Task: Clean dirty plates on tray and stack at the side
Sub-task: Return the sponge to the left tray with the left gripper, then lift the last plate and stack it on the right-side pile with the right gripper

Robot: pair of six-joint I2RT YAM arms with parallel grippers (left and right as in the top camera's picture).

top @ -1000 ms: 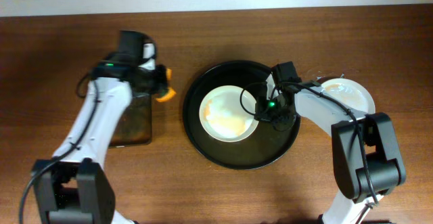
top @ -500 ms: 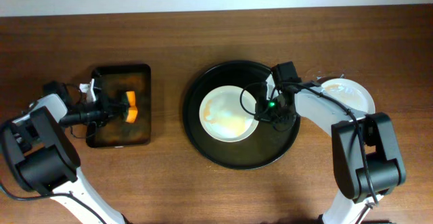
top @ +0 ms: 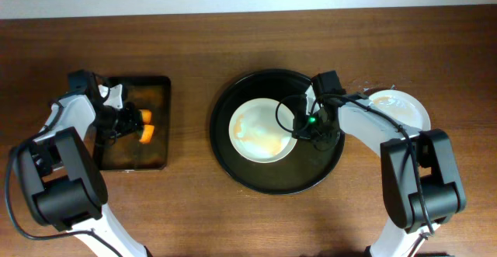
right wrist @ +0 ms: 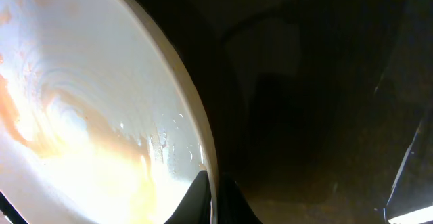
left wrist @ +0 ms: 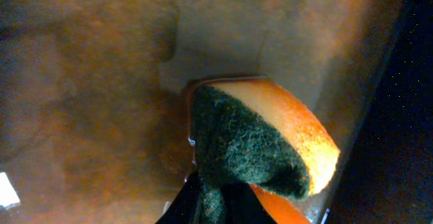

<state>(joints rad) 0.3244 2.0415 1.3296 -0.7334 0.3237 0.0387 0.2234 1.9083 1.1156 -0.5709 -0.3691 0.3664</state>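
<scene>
A white plate (top: 260, 129) with orange sauce smears lies in the large round black tray (top: 233, 168). My right gripper (top: 299, 126) is shut on that plate's right rim; the right wrist view shows the rim (right wrist: 196, 126) pinched between the fingers (right wrist: 215, 200). Another white plate (top: 404, 105) lies on the table to the right of the tray. My left gripper (top: 132, 121) is shut on an orange sponge with a green scouring face (left wrist: 250, 149), held against the rusty-brown rectangular tray (top: 159, 152). The blue-green and pink plates are out of view.
The rusty-brown tray's wet surface (left wrist: 88, 102) fills the left wrist view. Bare wooden table (top: 248, 39) lies behind both trays, with a pale wall strip along the far edge.
My left arm has swung from over the tray's right side out to the far left, then in a little, carrying the sponge down onto the brown tray. The right arm and plate have not moved.
</scene>
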